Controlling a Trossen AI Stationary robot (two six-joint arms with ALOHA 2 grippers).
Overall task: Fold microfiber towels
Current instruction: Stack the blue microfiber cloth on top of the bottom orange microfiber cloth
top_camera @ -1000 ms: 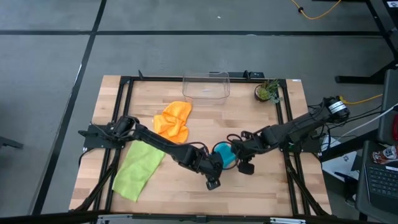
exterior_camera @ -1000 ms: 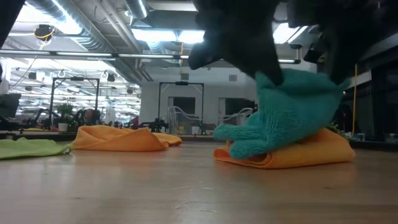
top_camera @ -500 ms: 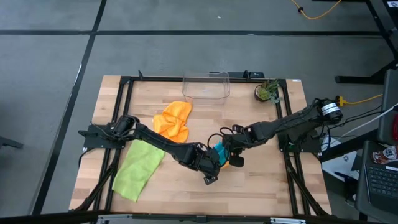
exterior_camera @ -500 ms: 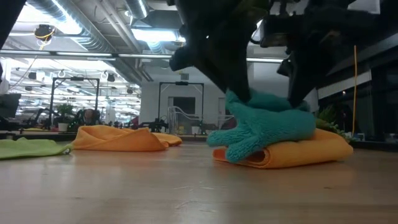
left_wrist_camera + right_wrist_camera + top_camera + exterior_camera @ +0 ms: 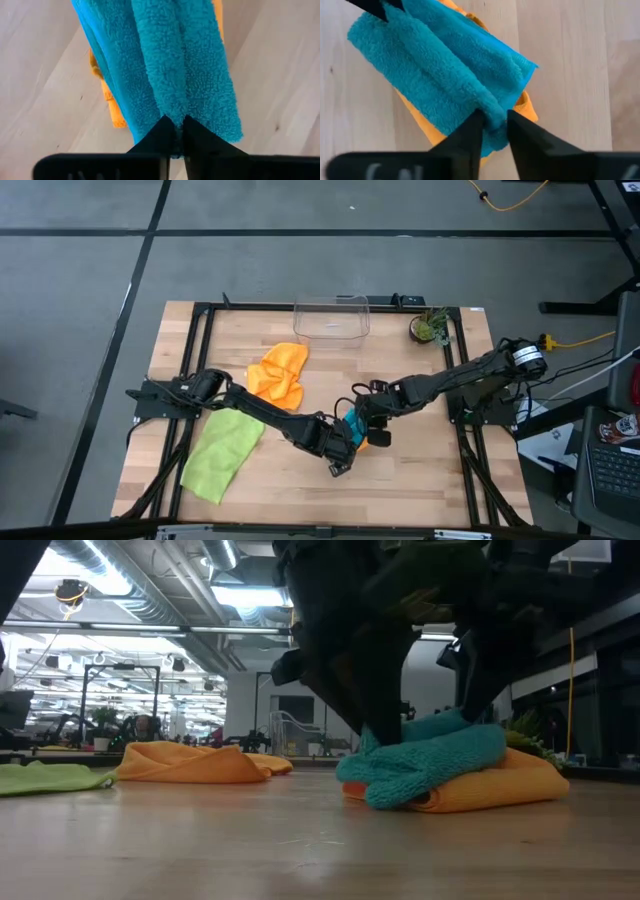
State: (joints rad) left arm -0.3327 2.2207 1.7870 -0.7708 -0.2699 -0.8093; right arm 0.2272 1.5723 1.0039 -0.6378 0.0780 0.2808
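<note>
Teal towel (image 5: pixel 352 426): folded into a long roll, lying on top of a folded orange towel (image 5: pixel 500 785) near the middle of the worktop (image 5: pixel 420 480), slightly toward its front edge.
Long axis: runs from one gripper to the other, each arm at an opposite end of the roll.
Left gripper (image 5: pixel 179 131): at the front end; fingers nearly together, pinching a thin edge of the teal towel.
Right gripper (image 5: pixel 492 121): at the far end; fingers a little apart, with a ridge of teal pile between them.
Nearer arm: neither; both are in contact with the towel.
Next move (judgement): let go and lift straight up, so the roll stays squared on the orange towel.
Risk (judgement): pile snagging on a finger and dragging the fold open.
Other towels: crumpled orange towel (image 5: pixel 278 375) toward the back edge; lime green towel (image 5: pixel 222 453) at the front-left corner.
</note>
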